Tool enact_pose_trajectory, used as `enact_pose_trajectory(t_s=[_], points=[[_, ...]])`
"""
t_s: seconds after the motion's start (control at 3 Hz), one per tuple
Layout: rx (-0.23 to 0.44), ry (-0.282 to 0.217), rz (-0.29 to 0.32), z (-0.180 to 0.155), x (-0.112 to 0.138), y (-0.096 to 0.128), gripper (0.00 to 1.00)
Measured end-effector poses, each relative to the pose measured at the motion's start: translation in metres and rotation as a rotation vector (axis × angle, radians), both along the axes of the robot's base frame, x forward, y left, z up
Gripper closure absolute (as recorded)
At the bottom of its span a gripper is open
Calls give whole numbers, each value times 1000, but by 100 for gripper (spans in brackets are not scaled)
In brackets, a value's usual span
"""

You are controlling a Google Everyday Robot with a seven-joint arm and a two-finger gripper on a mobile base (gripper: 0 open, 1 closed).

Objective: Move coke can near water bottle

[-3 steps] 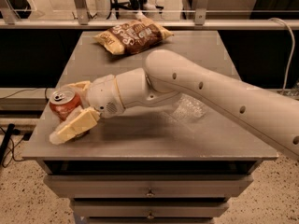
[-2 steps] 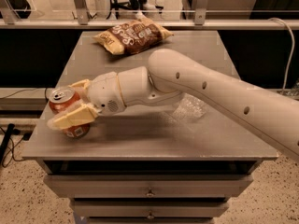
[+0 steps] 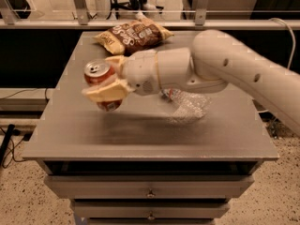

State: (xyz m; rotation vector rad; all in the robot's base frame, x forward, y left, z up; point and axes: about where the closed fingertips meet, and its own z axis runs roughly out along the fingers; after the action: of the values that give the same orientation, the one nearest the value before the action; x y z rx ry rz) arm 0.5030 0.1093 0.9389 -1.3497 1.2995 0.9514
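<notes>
At the far left, beside the grey counter (image 3: 93,135), a dark cable (image 3: 6,143) lies on the speckled floor. Over the counter's left half sits the coke can (image 3: 97,72), orange-red with a silver top and pull tab, tipped so that its top leans toward the left and the back. It is pinched in the hand (image 3: 101,78), whose cream-coloured fingers (image 3: 105,92) press on it from two sides: one crosses the near side of the can, the other sits at its far side. The white patch near the can's base shows just under the near finger. The can looks raised off the surface, though its base is close to the counter and I cannot be sure of the gap.

Further back, about mid-counter, a brown chip bag (image 3: 133,35) lies flat near the rear edge – well apart from the can. To the right of the hand, the water bottle (image 3: 188,107) lies on its side on the counter, clear and crinkled, partly hidden beneath the wrist; its cap cannot be made out. The can is near the bottle but not touching it – the hand's wrist lies between them. The thick, pale arm (image 3: 234,69) runs from the wrist up and out to the right edge. Below the counter top, two drawers (image 3: 150,190) with small knobs face front.
</notes>
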Motion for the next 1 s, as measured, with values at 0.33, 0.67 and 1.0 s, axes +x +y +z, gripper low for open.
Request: enact_pose_trajectory(t_s=[0.33, 0.67, 1.0], points=[[-1, -95, -104, 55, 14, -63, 100], [-20, -164, -203, 104, 30, -126, 100], [-12, -185, -212, 115, 32, -130, 100]])
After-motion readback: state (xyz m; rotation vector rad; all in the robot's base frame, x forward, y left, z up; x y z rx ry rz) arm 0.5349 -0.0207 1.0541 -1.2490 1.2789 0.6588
